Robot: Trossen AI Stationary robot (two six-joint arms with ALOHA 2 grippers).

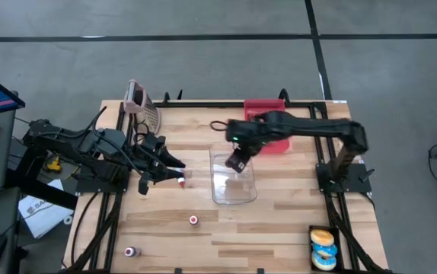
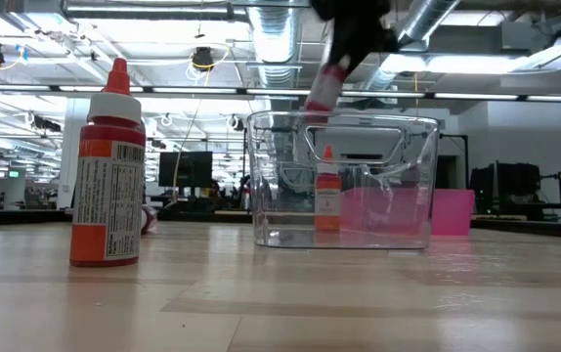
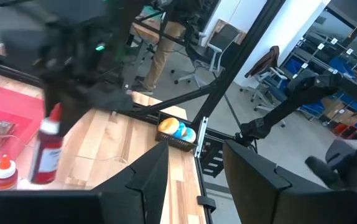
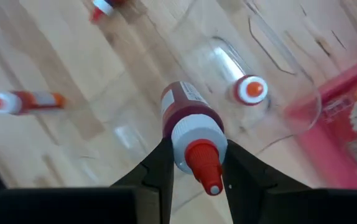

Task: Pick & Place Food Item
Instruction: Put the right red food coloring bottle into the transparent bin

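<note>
Over a wooden worktop (image 1: 279,228), the right gripper (image 4: 194,163) hangs above a clear plastic bin (image 1: 234,176), its fingers (image 4: 160,163) pinching a red sauce bottle (image 4: 188,121) by the neck, cap toward the wrist camera. Only that camera makes the grip plain; from overhead the bottle is a dark blur at the gripper's tip. The table-level camera shows a second small bottle (image 2: 327,191) standing upright inside the bin, and a larger red bottle (image 2: 107,166) standing close to the lens. From above, two more bottles lie loose near the front edge, one (image 1: 193,220) mid-worktop and one (image 1: 131,251) toward the left corner, with open wood around each. The left gripper (image 1: 174,173) waits at the left of the bin, fingers spread, just beside another small bottle (image 1: 181,181). A pink tray (image 1: 268,106) sits at the back edge; a black tray of doughnuts (image 1: 323,247) fills the front right corner.
</note>
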